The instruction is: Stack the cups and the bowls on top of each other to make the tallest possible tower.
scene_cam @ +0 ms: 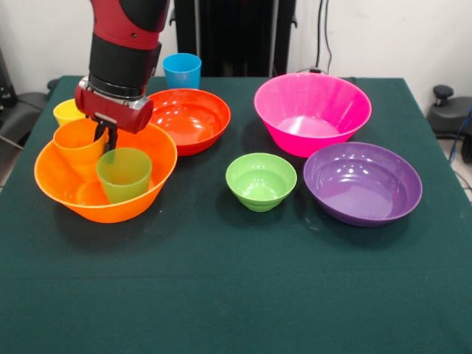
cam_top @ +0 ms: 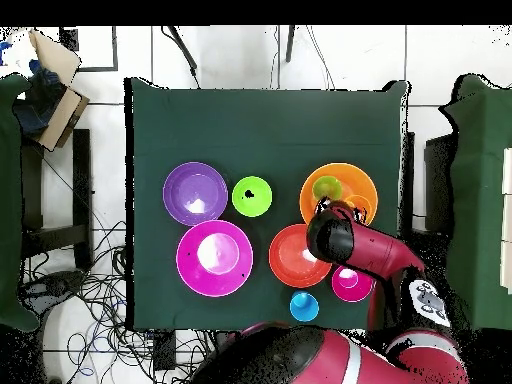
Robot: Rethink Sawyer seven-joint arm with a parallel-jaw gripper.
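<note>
The large orange bowl (scene_cam: 151,158) stands at the table's left in the front view and holds two upright cups, an orange cup (scene_cam: 77,144) and a green cup (scene_cam: 124,173). My gripper (scene_cam: 105,136) reaches down into the bowl between them. Its dark fingers (scene_cam: 112,140) sit close together astride the orange cup's right rim, shut on it. A yellow cup (scene_cam: 66,110) stands behind the bowl, and a blue cup (scene_cam: 182,71) at the back. In the overhead view the arm hides the gripper; the orange bowl (cam_top: 345,172) and green cup (cam_top: 326,187) show.
A red-orange bowl (scene_cam: 188,119) touches the orange bowl's right side. A pink bowl (scene_cam: 312,112), a purple bowl (scene_cam: 362,183) and a small light green bowl (scene_cam: 261,181) stand to the right. A small crimson bowl (cam_top: 352,283) shows only overhead, beside the arm.
</note>
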